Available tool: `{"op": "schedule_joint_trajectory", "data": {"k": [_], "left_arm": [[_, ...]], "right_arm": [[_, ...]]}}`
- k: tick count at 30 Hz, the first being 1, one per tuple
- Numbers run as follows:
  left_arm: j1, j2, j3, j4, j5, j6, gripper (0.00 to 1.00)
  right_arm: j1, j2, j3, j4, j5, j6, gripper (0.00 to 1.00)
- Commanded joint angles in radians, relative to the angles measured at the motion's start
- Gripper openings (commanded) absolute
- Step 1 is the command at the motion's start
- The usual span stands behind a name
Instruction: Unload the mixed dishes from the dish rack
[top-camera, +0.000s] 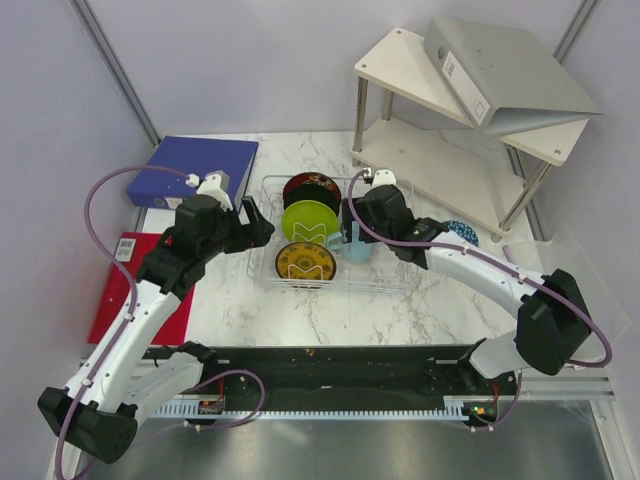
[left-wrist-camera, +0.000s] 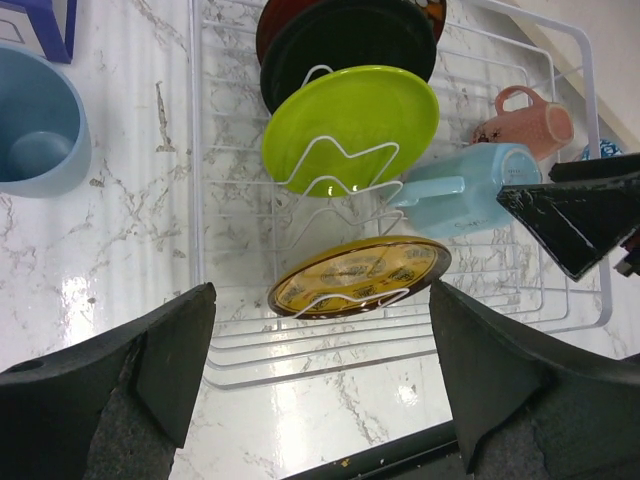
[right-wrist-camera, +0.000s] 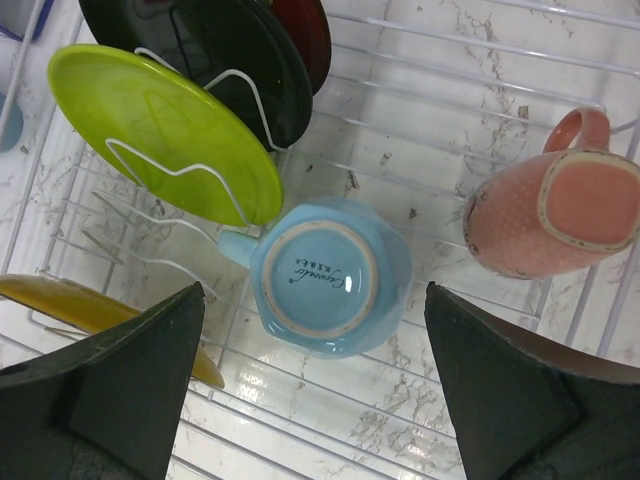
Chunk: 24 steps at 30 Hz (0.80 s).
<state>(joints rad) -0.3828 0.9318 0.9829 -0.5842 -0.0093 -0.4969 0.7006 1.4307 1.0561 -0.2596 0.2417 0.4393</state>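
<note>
The wire dish rack (top-camera: 392, 281) holds a dark floral plate (top-camera: 312, 187), a lime green plate (top-camera: 308, 220) and a yellow-brown plate (top-camera: 305, 262), all on edge. A glossy black plate (left-wrist-camera: 345, 40) stands behind the green one (left-wrist-camera: 350, 125). A light-blue mug (right-wrist-camera: 325, 278) sits upside down in the rack, a pink mug (right-wrist-camera: 550, 210) upside down too. My left gripper (left-wrist-camera: 320, 370) hovers open at the rack's left front, facing the yellow plate (left-wrist-camera: 360, 275). My right gripper (right-wrist-camera: 315, 380) is open just above the blue mug, empty.
A light-blue cup (left-wrist-camera: 35, 120) stands on the marble left of the rack. A small blue patterned dish (top-camera: 462, 232) lies right of the rack. A blue binder (top-camera: 195, 170) and red book (top-camera: 130, 285) are at left, a white shelf (top-camera: 450, 130) with a grey binder (top-camera: 500, 70) back right.
</note>
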Motion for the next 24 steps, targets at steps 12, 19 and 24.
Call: {"op": "schedule_joint_trajectory", "data": {"k": [12,19,24], "left_arm": [[-0.008,-0.039,-0.072,0.07,0.031,0.026,0.94],[-0.013,-0.037,-0.09,0.075,0.028,0.017,0.94],[-0.016,-0.036,-0.092,0.075,0.026,0.015,0.94]], "right_arm": [[0.005,0.151,0.031,0.013,0.019,-0.031,0.98],[0.007,0.165,0.015,0.017,0.038,-0.045,0.89],[0.005,0.152,0.007,0.022,0.036,-0.051,0.66]]}}
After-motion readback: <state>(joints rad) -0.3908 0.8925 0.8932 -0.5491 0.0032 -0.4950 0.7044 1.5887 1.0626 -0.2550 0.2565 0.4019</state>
